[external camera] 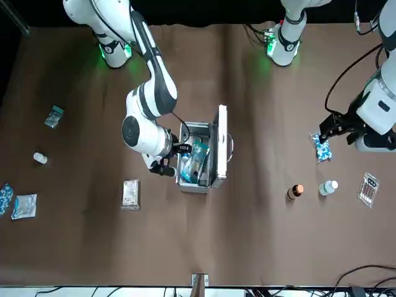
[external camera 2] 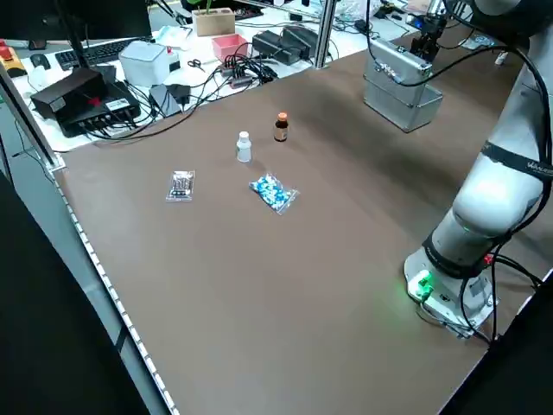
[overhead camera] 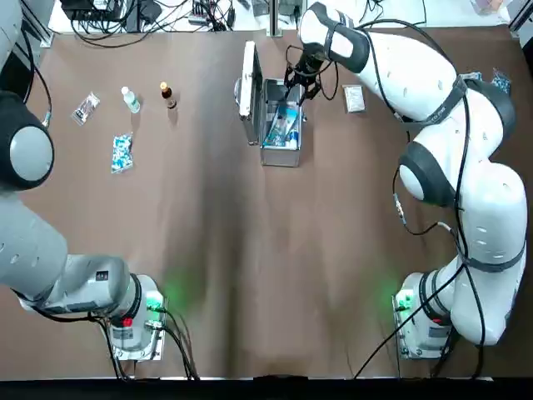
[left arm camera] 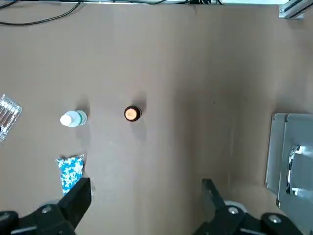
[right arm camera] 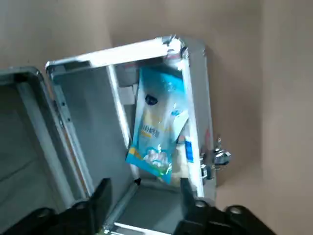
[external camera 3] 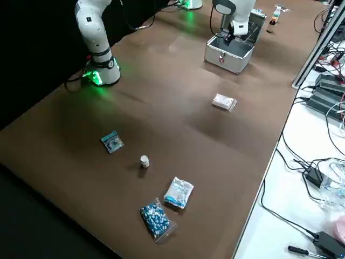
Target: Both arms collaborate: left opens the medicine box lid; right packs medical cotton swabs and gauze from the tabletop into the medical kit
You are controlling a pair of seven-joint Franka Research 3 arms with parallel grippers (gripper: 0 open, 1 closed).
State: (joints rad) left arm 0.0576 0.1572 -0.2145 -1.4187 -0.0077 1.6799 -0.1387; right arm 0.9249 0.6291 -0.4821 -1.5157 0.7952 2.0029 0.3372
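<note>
The medical kit [overhead camera: 281, 156] stands at the table's far middle with its lid [overhead camera: 248, 79] upright on the left side. The light-blue medical cotton swabs packet [right arm camera: 159, 122] lies inside, one end leaning on the kit's wall. My right gripper [overhead camera: 298, 83] hovers over the kit's far end, open, with nothing between its fingers [right arm camera: 102, 192]. The white gauze packet [overhead camera: 353, 98] lies on the tabletop just right of the kit. My left gripper [external camera: 326, 130] hangs high over the far left of the table, open and empty, well away from the lid.
Left of the kit stand a brown bottle [overhead camera: 167, 93] and a white bottle [overhead camera: 131, 100], with a blue-speckled packet [overhead camera: 122, 153] and a clear packet [overhead camera: 85, 107] nearby. Several small packets [external camera: 25, 206] and a small white bottle [external camera: 40, 158] lie at the robot's far right.
</note>
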